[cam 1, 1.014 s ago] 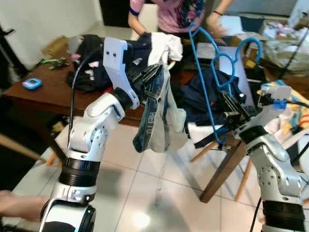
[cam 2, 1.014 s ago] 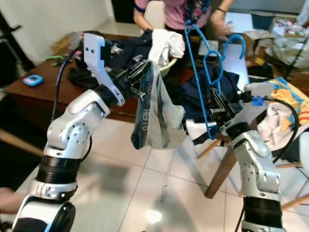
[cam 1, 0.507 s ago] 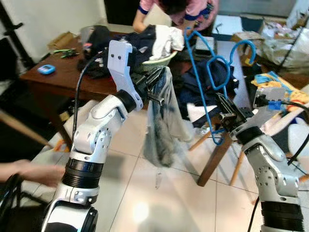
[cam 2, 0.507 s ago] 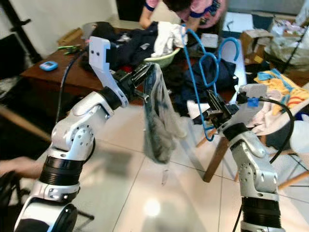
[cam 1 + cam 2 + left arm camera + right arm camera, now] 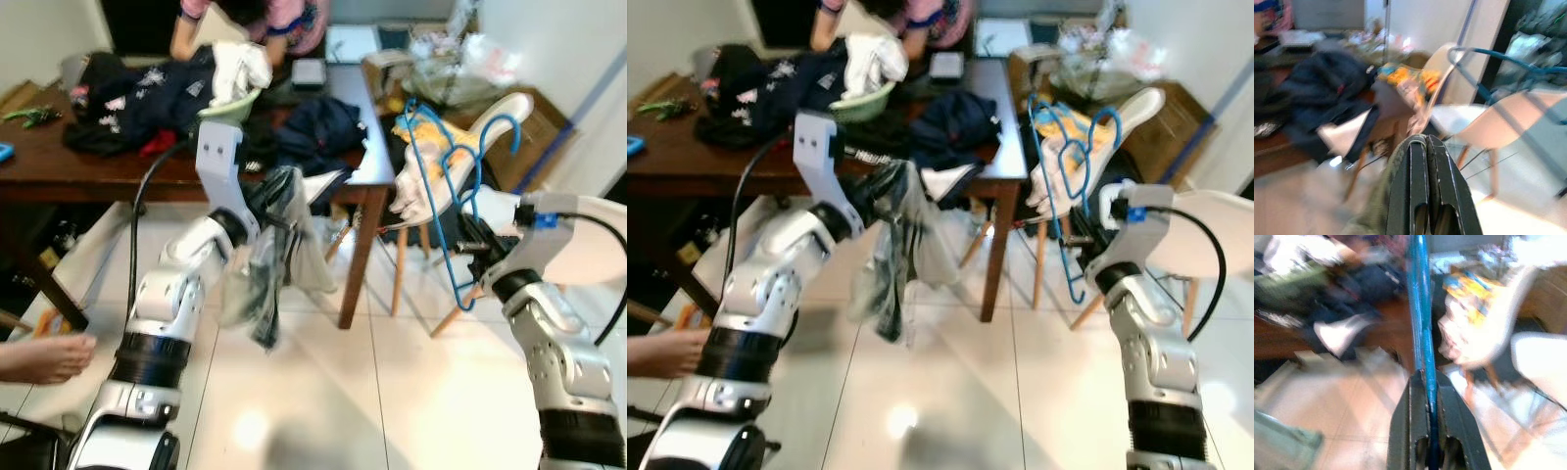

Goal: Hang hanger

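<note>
A blue plastic hanger (image 5: 443,166) stands upright in the air to the right of the table, and my right gripper (image 5: 477,245) is shut on its lower bar. In the right wrist view the blue rod (image 5: 1420,303) runs straight out from between the shut fingers (image 5: 1409,396). My left gripper (image 5: 277,201) is raised in front of the table and shut on a grey-green garment (image 5: 263,279), which hangs down blurred. The left wrist view shows the fingers (image 5: 1418,161) pressed together with cloth (image 5: 1371,215) beside them.
A dark wooden table (image 5: 69,168) piled with dark clothes (image 5: 147,93) stands at the left, with a person (image 5: 250,12) behind it. A chair draped with clothes (image 5: 431,157) and a white chair (image 5: 593,259) are at the right. A person's foot (image 5: 44,357) is at the lower left. Tiled floor lies ahead.
The whole view has swung right and pulled back, so the table now sits further left. Both grippers keep their hold; the garment swings and blurs under the left one.
</note>
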Robot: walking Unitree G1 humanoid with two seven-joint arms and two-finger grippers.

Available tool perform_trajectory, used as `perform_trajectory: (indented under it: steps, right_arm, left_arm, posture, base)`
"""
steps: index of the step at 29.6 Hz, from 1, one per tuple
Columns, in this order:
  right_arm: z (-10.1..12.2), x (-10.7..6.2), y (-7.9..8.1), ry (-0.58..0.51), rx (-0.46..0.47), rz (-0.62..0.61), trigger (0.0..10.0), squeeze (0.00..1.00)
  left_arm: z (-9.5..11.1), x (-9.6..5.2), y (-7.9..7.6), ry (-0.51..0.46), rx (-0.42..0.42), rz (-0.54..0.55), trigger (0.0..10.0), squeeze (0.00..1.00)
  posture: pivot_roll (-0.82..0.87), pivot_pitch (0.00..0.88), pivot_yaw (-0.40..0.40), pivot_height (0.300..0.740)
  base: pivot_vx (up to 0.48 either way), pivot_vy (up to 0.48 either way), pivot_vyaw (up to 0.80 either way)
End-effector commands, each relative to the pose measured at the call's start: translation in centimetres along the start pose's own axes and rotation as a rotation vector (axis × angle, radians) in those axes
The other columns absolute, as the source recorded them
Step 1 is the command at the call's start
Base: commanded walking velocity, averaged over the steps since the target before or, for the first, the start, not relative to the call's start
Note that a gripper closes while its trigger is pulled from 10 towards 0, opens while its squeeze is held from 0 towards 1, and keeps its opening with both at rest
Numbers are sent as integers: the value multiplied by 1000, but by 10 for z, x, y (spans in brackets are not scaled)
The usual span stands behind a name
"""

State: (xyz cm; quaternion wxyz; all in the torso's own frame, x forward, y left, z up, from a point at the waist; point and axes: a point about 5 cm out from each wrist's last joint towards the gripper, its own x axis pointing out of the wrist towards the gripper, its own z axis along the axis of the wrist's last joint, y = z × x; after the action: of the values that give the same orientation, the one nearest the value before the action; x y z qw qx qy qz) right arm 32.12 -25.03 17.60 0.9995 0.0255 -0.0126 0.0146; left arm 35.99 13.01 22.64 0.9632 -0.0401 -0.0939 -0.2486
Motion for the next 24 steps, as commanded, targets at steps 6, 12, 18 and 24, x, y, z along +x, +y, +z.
perform_trajectory:
  steps: [6,12,18,24]
  right_arm:
    - [-44,-14,-24,187,-85,-116,10000,0]
    - [-101,-42,-31,420,-138,-120,10000,0]
    - [-165,-84,-23,620,-80,-97,10000,0]
    - [-188,-112,-8,650,41,-72,10000,0]
  left_arm:
    - [-64,-34,36,225,12,176,10000,0]
    - [-137,-85,46,483,-53,275,10000,0]
    - [-181,-127,39,639,-154,345,10000,0]
    - [-195,-145,29,649,-231,357,10000,0]
  posture:
    - [10,99,9,740]
    - [5,103,2,740]
    - [-4,102,-2,740]
    - [-9,113,-4,740]
  base:
    - [0,0,-800]
    - [0,0,-800]
    - [0,0,-800]
    - [0,0,-800]
